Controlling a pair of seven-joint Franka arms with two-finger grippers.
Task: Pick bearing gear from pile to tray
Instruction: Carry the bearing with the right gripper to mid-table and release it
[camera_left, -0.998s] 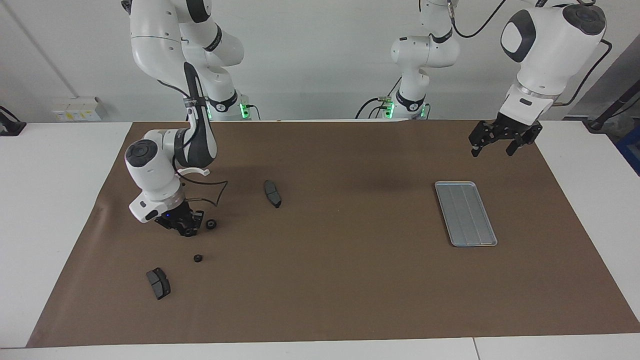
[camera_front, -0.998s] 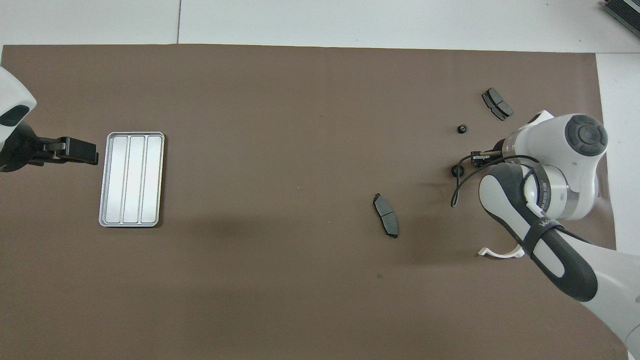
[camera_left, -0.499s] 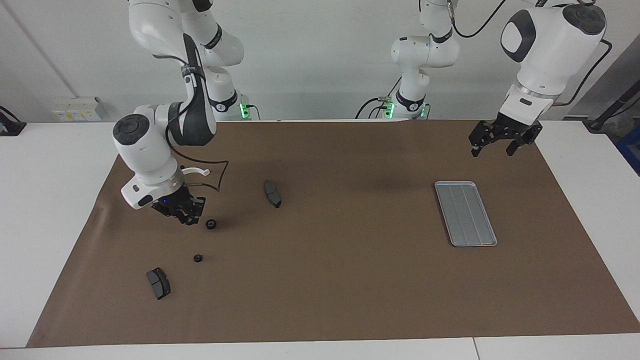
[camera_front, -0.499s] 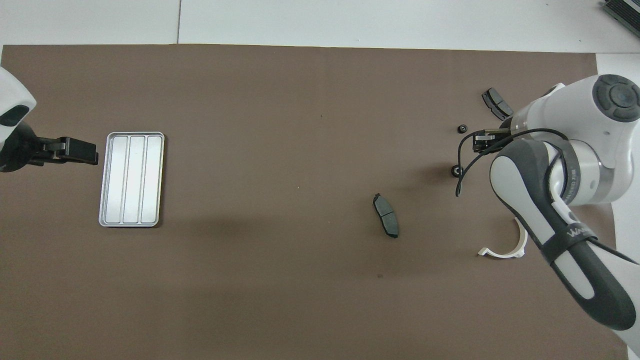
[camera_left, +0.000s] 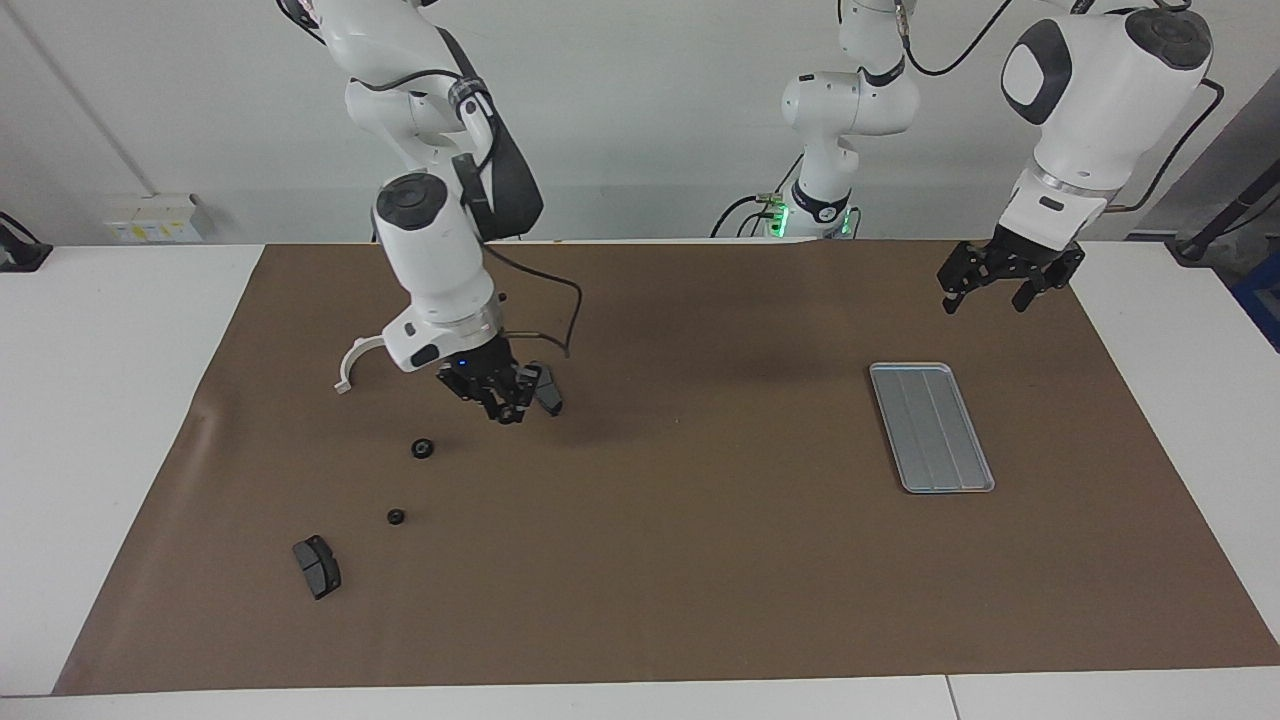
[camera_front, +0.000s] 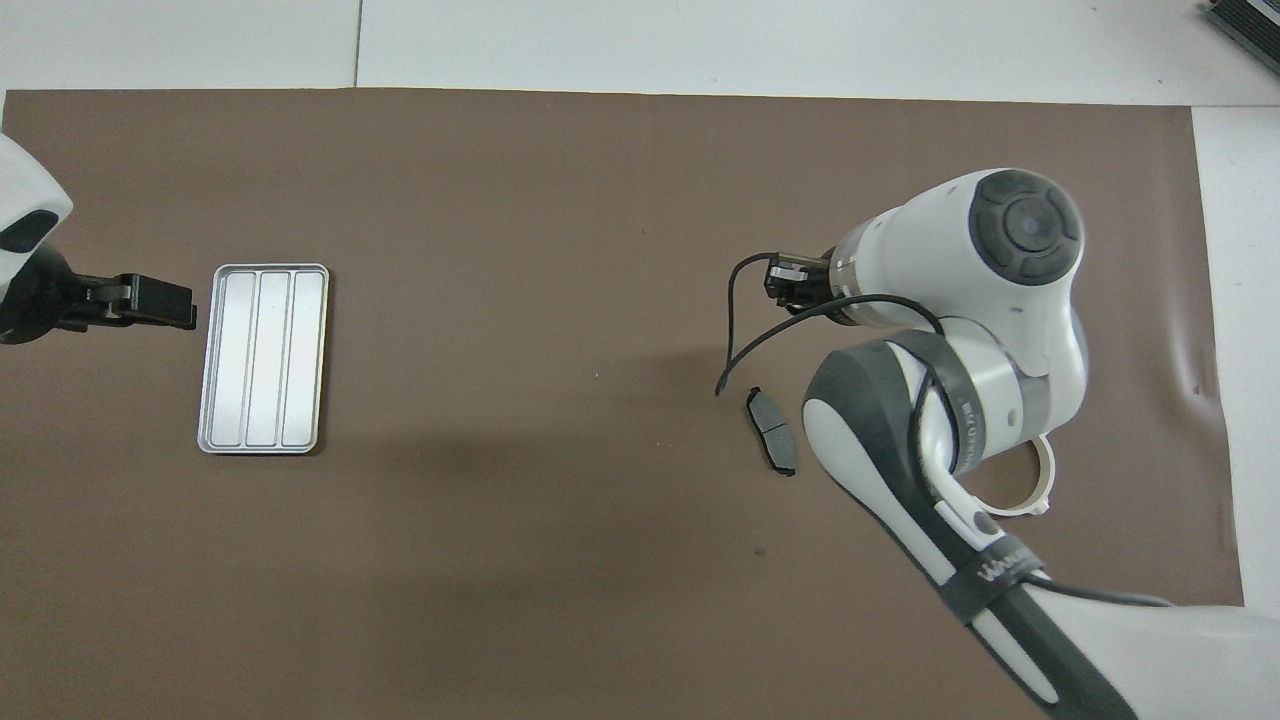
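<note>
Jaws on my right gripper (camera_left: 506, 408) are pinched close around something small and dark that I take to be a bearing gear (camera_left: 508, 414), though against my black fingers I cannot make out its outline for certain. That gripper hangs over the brown mat (camera_left: 700, 560), just beside a brake pad (camera_left: 550, 395). My left gripper (camera_left: 985, 300) waits with its jaws spread wide and empty, over the mat beside the tray (camera_left: 935, 427). The tray lies toward the left arm's end of the table, well apart from my load, and nothing is in it yet. Two more gears (camera_left: 422, 448) (camera_left: 395, 517), a second brake pad (camera_left: 317, 566) and the white bracket (camera_left: 352, 362) lie scattered toward the right arm's end. My worry is the long carry. A gear this small gives my tips little to bite on, so a jolt or a tilt of the wrist could let it slide out and roll off across the mat. Letting go too high over the tray carries its own risk: the gear could bounce on the metal grooves and hop over the raised rim.
</note>
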